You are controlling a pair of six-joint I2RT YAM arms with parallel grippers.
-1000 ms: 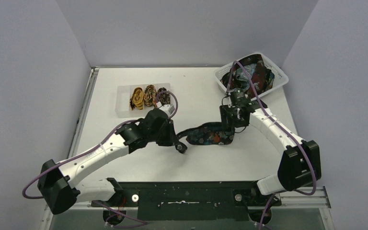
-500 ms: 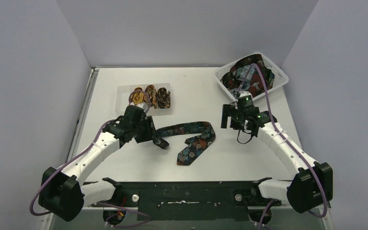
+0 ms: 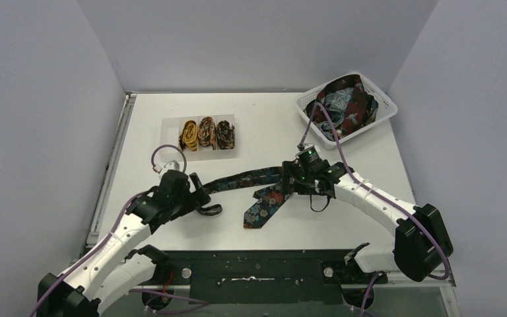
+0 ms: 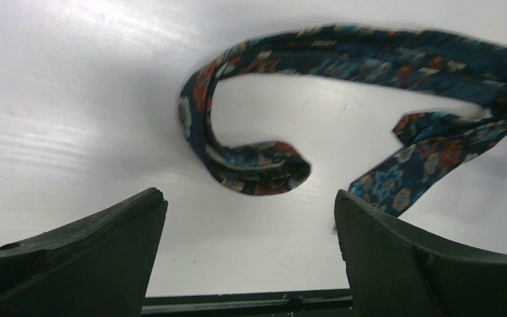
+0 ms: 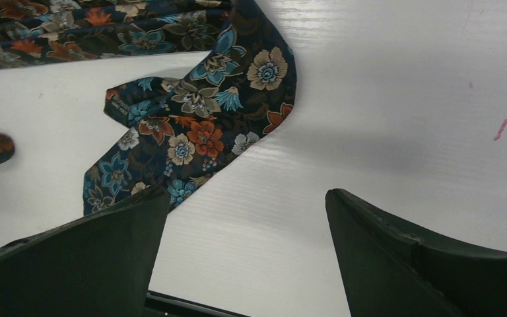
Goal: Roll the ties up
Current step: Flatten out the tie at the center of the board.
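A dark navy floral tie (image 3: pixel 254 177) lies loose and unrolled on the white table. Its wide end (image 3: pixel 259 212) points toward the near edge, and its narrow end (image 4: pixel 264 175) curls into a small hook. My left gripper (image 3: pixel 198 191) is open just left of that hook; in the left wrist view its jaws (image 4: pixel 247 198) frame bare table with the curl ahead of them. My right gripper (image 3: pixel 289 182) hovers open at the tie's fold; in the right wrist view the wide end (image 5: pixel 198 132) lies beyond its left finger (image 5: pixel 105 251). Neither gripper holds anything.
Three rolled ties (image 3: pixel 207 132) sit side by side in a clear tray (image 3: pixel 170 125) at the back left. A white lattice basket (image 3: pixel 384 105) at the back right holds a heap of several more ties (image 3: pixel 343 105). A dark rail (image 3: pixel 257 264) runs along the near edge.
The left gripper has opened and let the tie go; it still lies spread out. The left arm drew back toward the near left; the right moved left over the tie.
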